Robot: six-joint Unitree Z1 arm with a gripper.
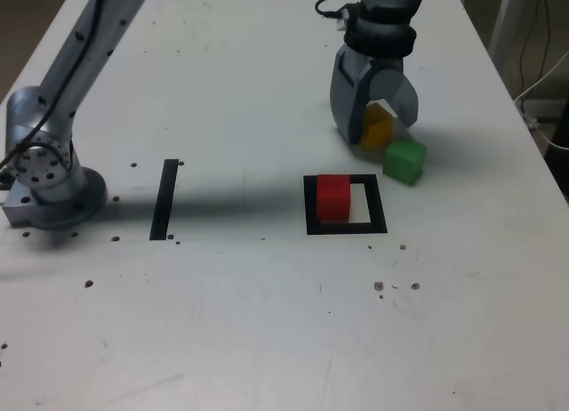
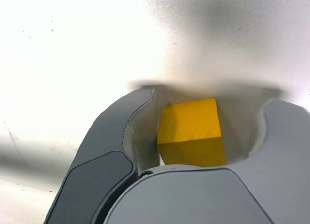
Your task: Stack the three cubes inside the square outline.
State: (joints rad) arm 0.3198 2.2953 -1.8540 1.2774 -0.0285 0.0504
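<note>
- While a matte red cube [image 1: 333, 198] sits inside the black tape square [image 1: 377, 204],
- matte green cube [image 1: 405, 161] near it;
- grey gripper [image 2: 212, 96] partly open around matte yellow cube [image 2: 191, 132], unclamped.

Exterior view: white desk [image 1: 213, 322], matte, scattered dark specks; straight black tape strip [image 1: 164, 199] on it, well apart from the frame, toward the exterior view's left; thin pale cable [image 1: 553, 145] beyond the desk edge, exterior view's right; brown marks [image 1: 380, 286] on desk near side
</note>
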